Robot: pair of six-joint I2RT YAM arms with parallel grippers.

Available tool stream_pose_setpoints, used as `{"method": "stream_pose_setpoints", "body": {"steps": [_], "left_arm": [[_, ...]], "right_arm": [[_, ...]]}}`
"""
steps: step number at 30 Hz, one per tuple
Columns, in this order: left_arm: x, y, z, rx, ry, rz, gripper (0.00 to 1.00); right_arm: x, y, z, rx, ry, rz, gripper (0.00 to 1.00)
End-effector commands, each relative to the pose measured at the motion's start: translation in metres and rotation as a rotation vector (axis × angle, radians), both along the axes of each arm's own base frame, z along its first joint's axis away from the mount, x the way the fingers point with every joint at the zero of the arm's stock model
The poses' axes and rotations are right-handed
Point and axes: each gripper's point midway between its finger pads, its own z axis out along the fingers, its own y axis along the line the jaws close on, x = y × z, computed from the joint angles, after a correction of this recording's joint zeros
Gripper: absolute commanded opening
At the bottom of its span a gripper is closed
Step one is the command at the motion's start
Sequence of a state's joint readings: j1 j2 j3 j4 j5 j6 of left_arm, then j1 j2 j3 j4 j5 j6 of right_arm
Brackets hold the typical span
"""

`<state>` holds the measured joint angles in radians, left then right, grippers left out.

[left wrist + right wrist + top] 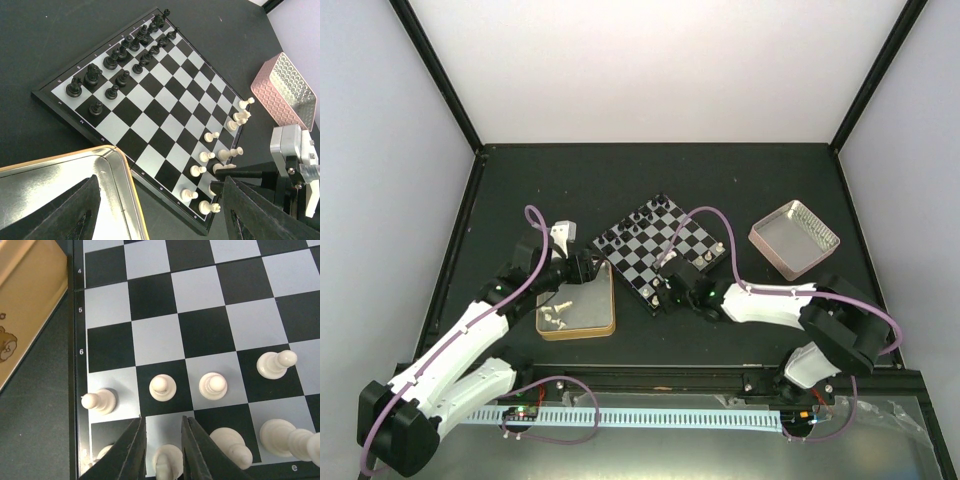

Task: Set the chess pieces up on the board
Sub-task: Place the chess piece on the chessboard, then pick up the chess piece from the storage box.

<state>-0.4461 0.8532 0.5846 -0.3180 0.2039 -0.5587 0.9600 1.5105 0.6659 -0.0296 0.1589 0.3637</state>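
Dark tabletop carries the board [165, 114], with black chess pieces [92, 75] ranked on its far rows and cream chess pieces [212, 136] gathering on the near rows. A few spare figures [556, 318] lie in the gold-rimmed tin [588, 312]. The left gripper [161, 182] hangs spread wide over that tin. The right gripper [162, 422] brackets a cream back-row piece [167, 460] (whether it actually pinches, I cannot tell). Such figures are likely light, hard, slick and tippy, so grip gently across the waist.
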Motion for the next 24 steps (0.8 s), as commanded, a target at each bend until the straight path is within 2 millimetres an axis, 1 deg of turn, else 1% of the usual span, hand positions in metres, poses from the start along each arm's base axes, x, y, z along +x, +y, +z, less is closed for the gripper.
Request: {"method": "stream_pose_setpoints", "body": {"steps": [1,7,11,15,18,21,24], "left_arm": [[0.001,0.004,-0.004,0.013,0.022,0.022,0.68],[-0.004,0.008,-0.004,0.021,0.051,0.037,0.69],[-0.012,0.016,-0.009,0.045,0.107,0.068,0.68],[-0.024,0.029,-0.023,0.088,0.207,0.120,0.69],[-0.035,0.036,-0.039,0.118,0.298,0.147,0.70],[-0.044,0.040,-0.053,0.159,0.376,0.154,0.70],[-0.050,0.046,-0.065,0.215,0.452,0.175,0.68]], "right_arm": [[0.011,0.010,0.023,0.044,-0.059,-0.013,0.23],[0.008,0.011,0.057,0.130,-0.068,-0.031,0.27],[0.004,0.007,0.085,0.193,-0.062,-0.071,0.34],[-0.002,-0.003,0.111,0.253,-0.036,-0.123,0.42],[-0.009,-0.013,0.128,0.293,-0.018,-0.154,0.46],[-0.016,-0.023,0.134,0.299,0.002,-0.174,0.49],[-0.019,-0.033,0.127,0.254,0.017,-0.186,0.50]]}}
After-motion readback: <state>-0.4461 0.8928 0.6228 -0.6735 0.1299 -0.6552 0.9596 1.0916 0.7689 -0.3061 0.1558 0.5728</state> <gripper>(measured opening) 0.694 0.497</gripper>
